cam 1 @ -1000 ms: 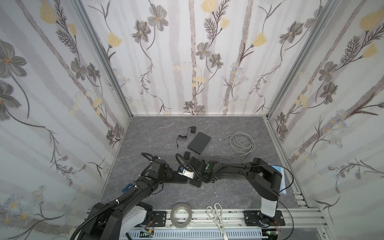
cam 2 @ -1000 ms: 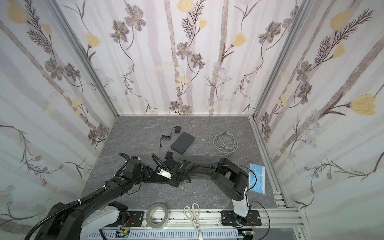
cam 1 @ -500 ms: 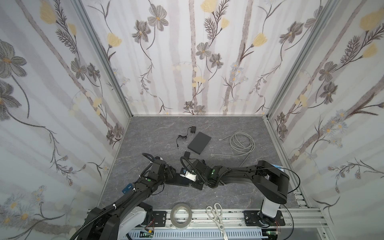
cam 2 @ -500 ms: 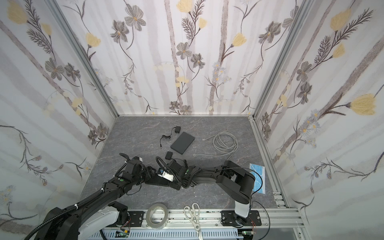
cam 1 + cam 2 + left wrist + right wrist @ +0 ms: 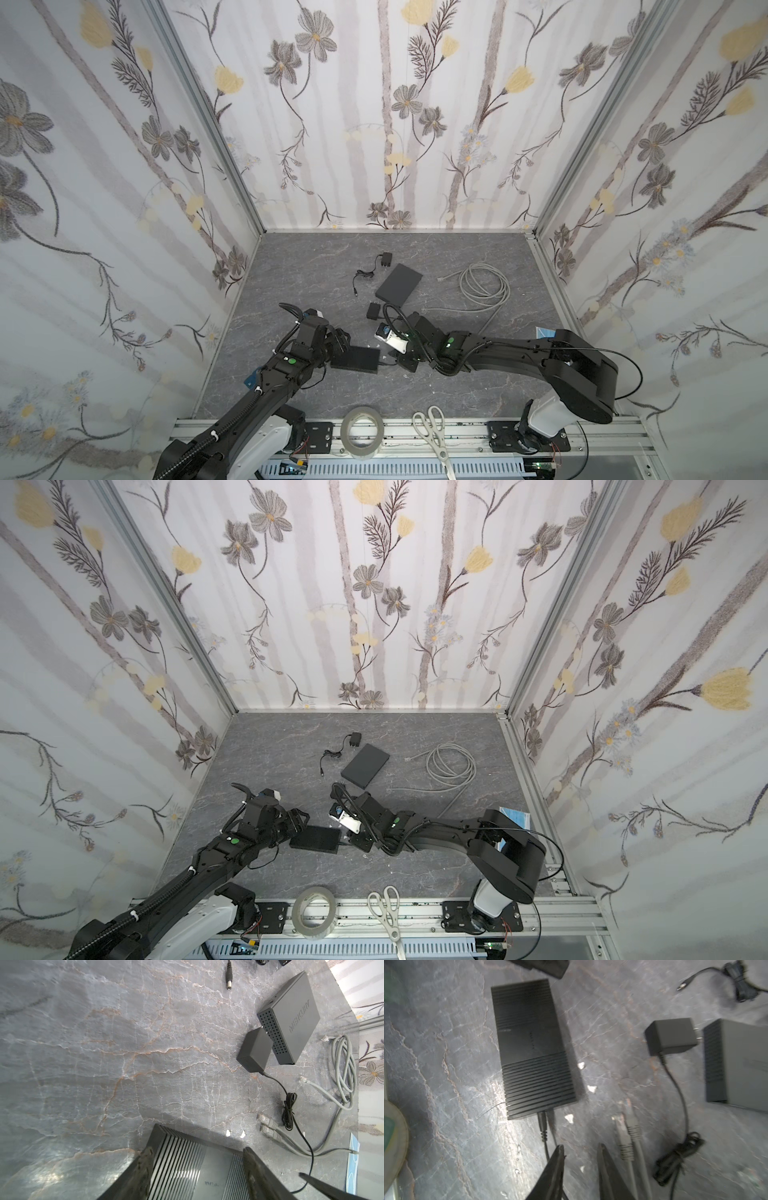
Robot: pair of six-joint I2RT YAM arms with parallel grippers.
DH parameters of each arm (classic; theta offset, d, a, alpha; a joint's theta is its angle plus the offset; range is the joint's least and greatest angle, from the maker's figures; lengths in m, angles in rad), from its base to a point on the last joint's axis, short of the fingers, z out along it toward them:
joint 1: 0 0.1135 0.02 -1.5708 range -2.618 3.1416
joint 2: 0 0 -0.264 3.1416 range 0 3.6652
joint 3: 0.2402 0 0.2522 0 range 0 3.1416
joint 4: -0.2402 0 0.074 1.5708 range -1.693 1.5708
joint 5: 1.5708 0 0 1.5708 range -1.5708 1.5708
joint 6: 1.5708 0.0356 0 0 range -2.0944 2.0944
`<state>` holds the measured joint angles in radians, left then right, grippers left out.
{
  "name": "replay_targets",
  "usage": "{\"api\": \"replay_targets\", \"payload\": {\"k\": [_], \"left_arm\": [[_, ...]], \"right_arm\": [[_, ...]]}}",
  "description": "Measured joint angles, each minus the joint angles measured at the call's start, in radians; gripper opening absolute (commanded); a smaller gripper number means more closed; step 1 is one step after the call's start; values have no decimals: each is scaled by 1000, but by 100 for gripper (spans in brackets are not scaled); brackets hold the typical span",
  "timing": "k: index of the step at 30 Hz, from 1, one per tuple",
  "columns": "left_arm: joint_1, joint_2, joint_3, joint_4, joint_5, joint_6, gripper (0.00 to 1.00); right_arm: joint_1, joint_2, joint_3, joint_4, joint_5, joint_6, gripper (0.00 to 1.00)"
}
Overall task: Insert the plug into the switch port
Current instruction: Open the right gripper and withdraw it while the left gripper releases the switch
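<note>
The switch (image 5: 531, 1047) is a black ribbed box lying flat on the grey floor, seen in both top views (image 5: 355, 359) (image 5: 314, 839). The black barrel plug (image 5: 542, 1124) sits in a port on the switch's end, and its thin cable trails back past my right gripper (image 5: 580, 1149). That gripper is open a little, with nothing between its fingers, a short way behind the plug (image 5: 407, 362). My left gripper (image 5: 197, 1159) is open at the switch's other end (image 5: 338, 340). Its fingers (image 5: 145, 1167) stand on either side of the ribbed top (image 5: 187, 1167).
A grey switch box (image 5: 399, 282) and a black power adapter (image 5: 374, 311) lie behind. A grey network cable coil (image 5: 484, 286) lies at the back right, with two of its plugs (image 5: 625, 1126) near my right gripper. Tape roll (image 5: 362, 430) and scissors (image 5: 434, 432) rest on the front rail.
My right gripper has opened, let go of the plug and drawn back to the right, leaving the plug in the switch. My left gripper's jaws have widened around the switch.
</note>
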<state>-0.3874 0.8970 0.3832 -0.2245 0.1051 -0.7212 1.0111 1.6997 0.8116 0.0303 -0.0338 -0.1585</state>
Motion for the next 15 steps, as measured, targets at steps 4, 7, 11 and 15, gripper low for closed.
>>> {"api": "replay_targets", "payload": {"k": [4, 7, 11, 15], "left_arm": [[-6, 97, 60, 6, 5, 15, 70], [-18, 200, 123, 19, 23, 39, 69], [-37, 349, 233, 32, 28, 67, 69], [-58, 528, 383, 27, 28, 95, 68]], "right_arm": [[-101, -193, -150, 96, 44, 66, 32], [-177, -351, -298, 197, 87, 167, 35], [-257, -473, -411, 305, 136, 257, 42], [-305, -503, -459, 384, 152, 280, 43]]}}
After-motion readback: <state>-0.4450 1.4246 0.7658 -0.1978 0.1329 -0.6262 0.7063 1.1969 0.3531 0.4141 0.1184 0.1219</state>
